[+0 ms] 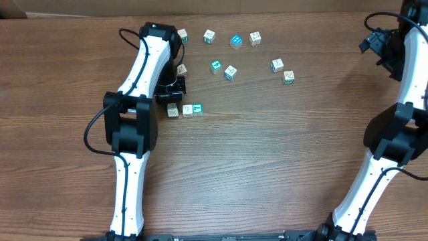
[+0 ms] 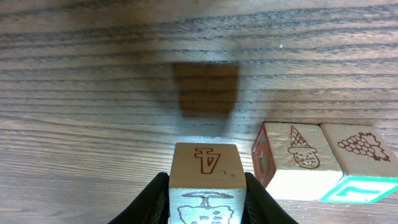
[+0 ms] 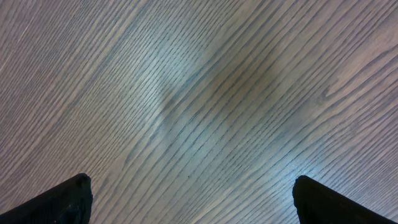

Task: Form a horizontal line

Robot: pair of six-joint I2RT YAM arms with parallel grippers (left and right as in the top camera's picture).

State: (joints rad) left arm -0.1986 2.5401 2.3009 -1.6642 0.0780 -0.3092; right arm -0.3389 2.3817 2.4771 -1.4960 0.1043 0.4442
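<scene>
My left gripper [image 2: 206,208] is shut on a pale wooden cube [image 2: 206,165] with an "A" on its side. It holds the cube a little above the table, and the cube's shadow lies apart from it. In the overhead view this cube [image 1: 172,111] sits just below the left gripper [image 1: 172,100]. The horizontal line [image 1: 192,109] lies right next to it: a pale cube [image 2: 297,163] touching a teal-topped end cube [image 2: 360,186]. A narrow gap separates the held cube from the row's left end. My right gripper [image 3: 189,199] is open and empty over bare wood, at the far right in the overhead view [image 1: 376,44].
Several loose cubes lie scattered behind the row: white ones [image 1: 209,36] [image 1: 255,38] [image 1: 230,71], a blue one [image 1: 235,41], a teal one [image 1: 215,66], two at right [image 1: 277,65] [image 1: 288,77]. Two more sit by the left arm [image 1: 182,35] [image 1: 181,69].
</scene>
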